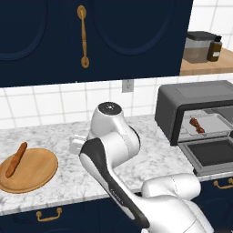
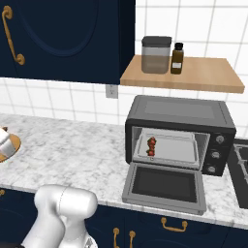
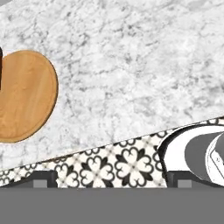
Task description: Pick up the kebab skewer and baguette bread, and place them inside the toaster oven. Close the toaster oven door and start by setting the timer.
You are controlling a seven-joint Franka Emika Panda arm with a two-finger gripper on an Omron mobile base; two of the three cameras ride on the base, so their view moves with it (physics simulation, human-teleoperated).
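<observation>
Kebab skewer (image 2: 151, 146) lies on the tray inside the toaster oven (image 2: 177, 112) at the right end of the worktop (image 1: 59, 136), left part of the tray. Toaster oven door (image 2: 166, 186) is folded down flat, open. Baguette bread (image 1: 16, 159) rests on the round wooden plate (image 1: 38, 170) near the worktop's left front edge. Pincer (image 3: 112, 177) jaws spread wide, holding nothing, above the worktop's front edge beside the plate.
</observation>
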